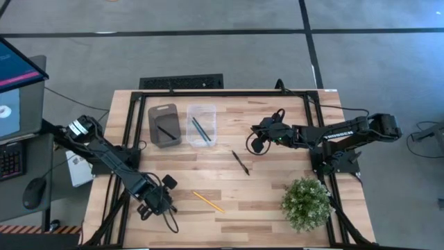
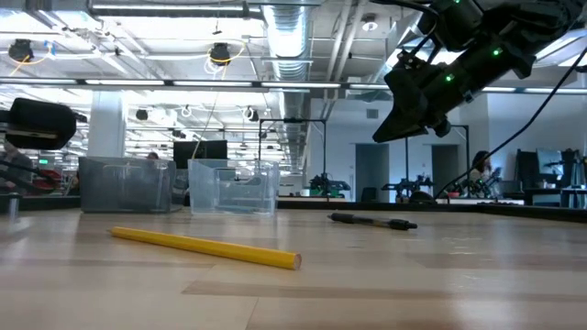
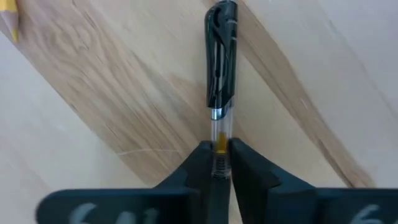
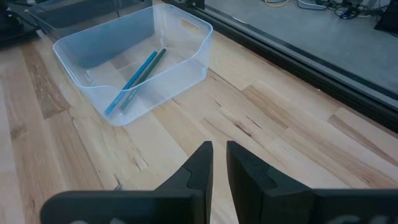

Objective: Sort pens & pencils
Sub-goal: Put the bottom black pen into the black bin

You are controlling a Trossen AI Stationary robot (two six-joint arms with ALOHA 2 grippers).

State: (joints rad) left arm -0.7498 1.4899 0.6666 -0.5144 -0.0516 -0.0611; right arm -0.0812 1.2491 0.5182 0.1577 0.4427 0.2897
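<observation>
Two bins sit at the far side of your table [image 1: 229, 139]: a grey bin [image 1: 164, 125] with one black pen [image 1: 166, 131] lying in it, and just beside it a clear bin [image 4: 134, 59] holding the blue pencil [image 4: 130, 83] and a darker pencil [image 4: 146, 76] side by side.

Your left gripper [image 3: 219, 163] is low at the near left corner of the table, its fingers pinched on the clear barrel of a second black pen [image 3: 221, 59], which lies on the wood and points away from the wrist. You can see the jaws pressed against the barrel on both sides.

The yellow pencil [image 1: 207, 201] lies loose on the table just beside that gripper, toward the middle. A third black pen [image 1: 240, 162] rests near the table's centre, apart from both bins.

Your right gripper [image 4: 219, 163] hangs above the table to the right of the clear bin, fingers nearly together with only a narrow slit between them; they seem to hold nothing. A potted plant [image 1: 306, 202] stands at the near right corner.
</observation>
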